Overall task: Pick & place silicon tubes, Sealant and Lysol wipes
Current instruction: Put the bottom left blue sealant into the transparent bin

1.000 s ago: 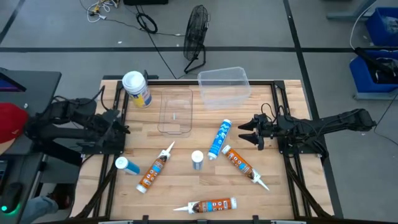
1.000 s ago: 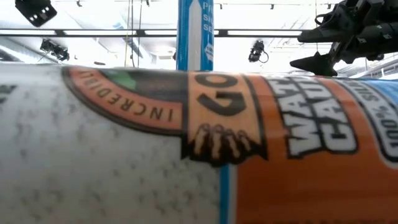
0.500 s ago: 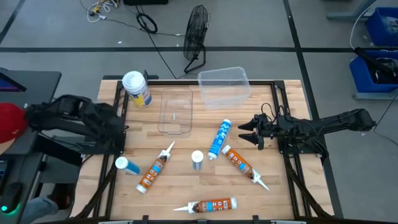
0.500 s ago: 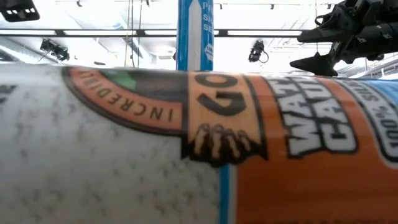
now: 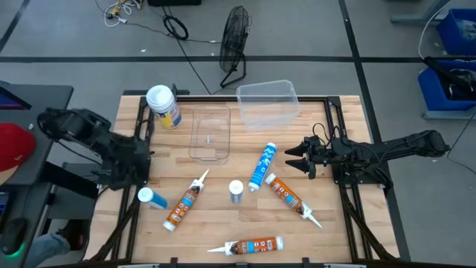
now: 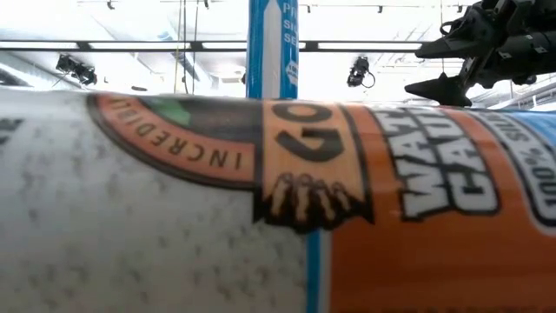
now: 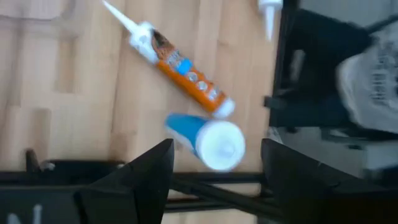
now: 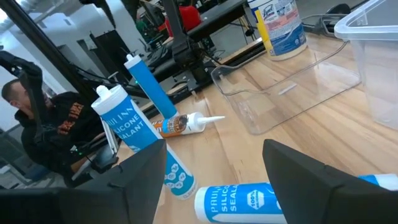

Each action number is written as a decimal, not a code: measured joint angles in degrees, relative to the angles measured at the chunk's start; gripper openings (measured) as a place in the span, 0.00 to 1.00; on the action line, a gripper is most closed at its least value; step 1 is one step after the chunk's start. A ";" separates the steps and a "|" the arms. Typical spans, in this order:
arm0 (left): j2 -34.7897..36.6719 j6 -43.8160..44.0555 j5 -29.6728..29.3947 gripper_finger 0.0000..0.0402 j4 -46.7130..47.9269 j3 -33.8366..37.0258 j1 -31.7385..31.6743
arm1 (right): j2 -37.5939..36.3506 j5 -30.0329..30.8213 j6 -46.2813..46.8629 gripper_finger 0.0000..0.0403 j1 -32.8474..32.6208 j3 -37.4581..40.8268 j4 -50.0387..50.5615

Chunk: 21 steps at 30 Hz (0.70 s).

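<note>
The Lysol wipes (image 5: 163, 106) stand upright at the table's far left. A blue-and-white silicone tube (image 5: 262, 165) lies mid-table, another (image 5: 236, 190) stands upright near it, and a third (image 5: 151, 197) rests at the near left. Three orange sealant tubes (image 5: 186, 202) (image 5: 291, 197) (image 5: 249, 246) lie on the wood. My left gripper (image 5: 140, 170) is open at the left edge, tipped down above the near-left blue tube (image 7: 214, 144) and holding nothing. My right gripper (image 5: 297, 158) hovers open and level, right of the lying blue tube (image 8: 249, 199).
A flat clear tray (image 5: 210, 132) and a deeper clear bin (image 5: 268, 103) sit at the far middle. One orange tube (image 6: 278, 200) lies right against the low camera and fills its view. A person (image 8: 18, 99) sits beyond the table's left side.
My left arm has risen from lying low and level beside the table's left edge; its elbow has lifted and the gripper has tipped to point steeply down, swinging toward the near-left blue tube. Nothing on the table has moved.
</note>
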<state>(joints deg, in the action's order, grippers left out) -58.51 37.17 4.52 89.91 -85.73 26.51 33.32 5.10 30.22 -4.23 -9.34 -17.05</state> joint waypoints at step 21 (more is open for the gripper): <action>-8.22 2.65 -2.04 0.59 0.12 0.67 9.15 | -0.02 0.00 -0.68 0.68 0.02 0.00 -0.04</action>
<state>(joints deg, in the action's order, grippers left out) -66.73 39.82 2.49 90.03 -85.06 35.66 33.30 5.10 29.54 -4.21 -9.34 -17.09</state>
